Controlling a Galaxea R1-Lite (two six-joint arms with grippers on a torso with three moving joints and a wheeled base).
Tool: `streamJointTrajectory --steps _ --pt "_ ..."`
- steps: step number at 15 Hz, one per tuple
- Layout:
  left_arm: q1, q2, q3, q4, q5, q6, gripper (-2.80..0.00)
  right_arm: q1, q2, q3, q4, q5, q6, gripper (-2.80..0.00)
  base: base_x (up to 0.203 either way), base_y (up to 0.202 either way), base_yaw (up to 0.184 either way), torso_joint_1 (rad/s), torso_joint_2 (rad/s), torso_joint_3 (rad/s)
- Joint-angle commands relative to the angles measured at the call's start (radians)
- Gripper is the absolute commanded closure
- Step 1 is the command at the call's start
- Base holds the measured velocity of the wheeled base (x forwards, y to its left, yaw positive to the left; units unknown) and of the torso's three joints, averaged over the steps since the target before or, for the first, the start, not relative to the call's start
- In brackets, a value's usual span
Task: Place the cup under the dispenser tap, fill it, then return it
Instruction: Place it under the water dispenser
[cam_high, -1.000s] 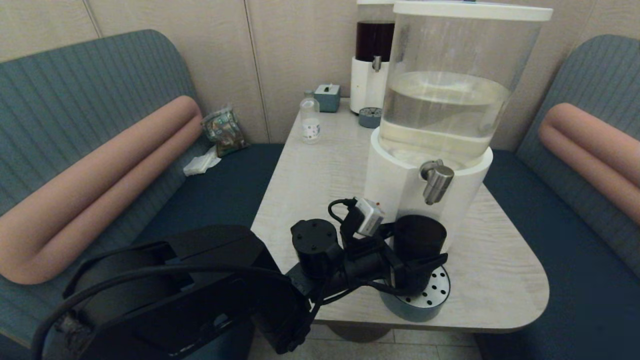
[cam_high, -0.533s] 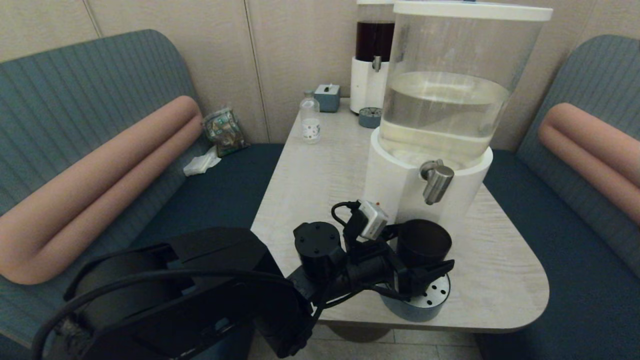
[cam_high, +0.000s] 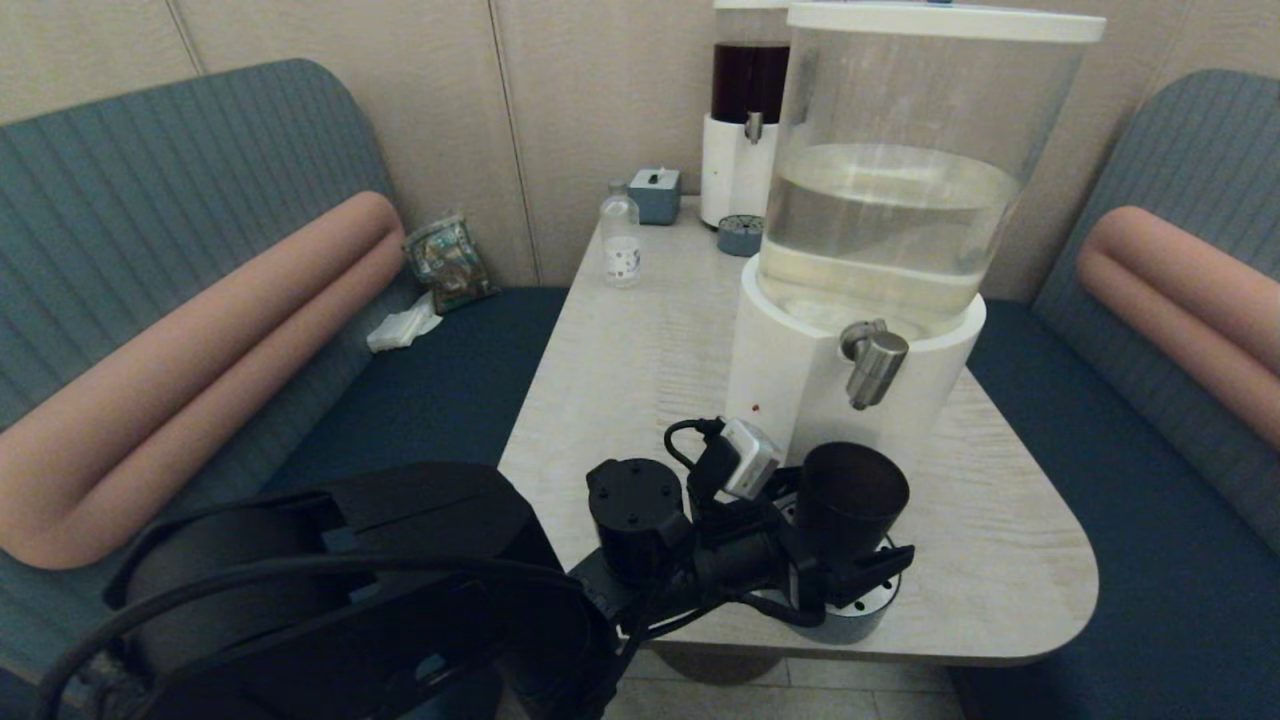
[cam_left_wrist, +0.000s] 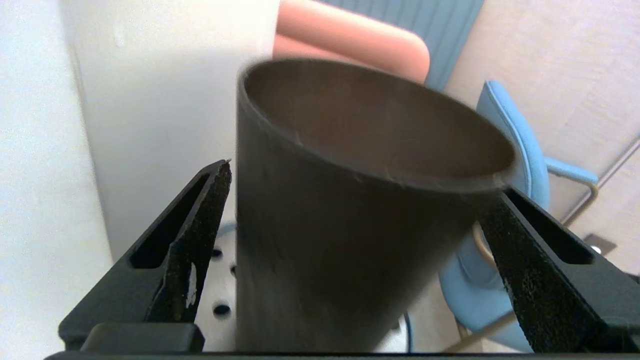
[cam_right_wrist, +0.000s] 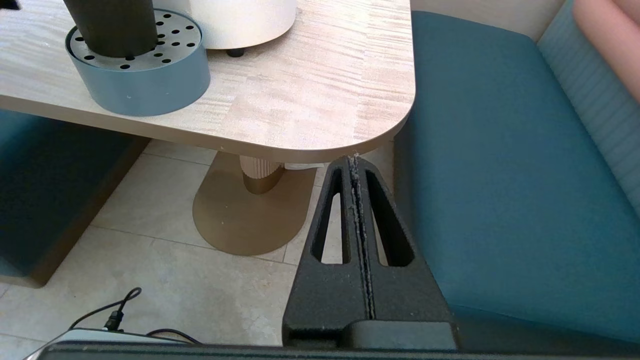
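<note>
Brushed-steel dispenser tap (cam_high: 874, 364) hangs above the left gripper (cam_high: 848, 560), whose fingers now stand released around the cup (cam_high: 850, 497), having drawn back.

Near-black, perhaps brownish cup (cam_high: 851, 492) on a grey-blue drip tray (cam_high: 858, 622) with dark-dotted silver top
</note>
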Motion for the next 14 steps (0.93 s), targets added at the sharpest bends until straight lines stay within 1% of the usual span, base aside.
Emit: streamJointTrajectory --steps 1,10,14 --pt "0.001 -0.026 0.051 -0.007 -0.002 -0.001 -2.80 0.000 -0.002 0.000 0.000 0.001 -0.001 0.00 0.000 0.000 0.000 0.000 0.00 0.000" --pt "0.001 -0.130 0.195 -0.007 -0.003 0.004 -2.80 0.000 -0.002 0.000 0.000 0.001 -0.001 0.00 0.000 0.000 0.000 0.000 0.00 0.000" --pt "0.001 -0.199 0.278 -0.007 -0.005 0.004 -2.80 0.000 -0.002 0.000 0.000 0.001 -0.001 0.00 0.000 0.000 0.000 0.000 0.00 0.000"
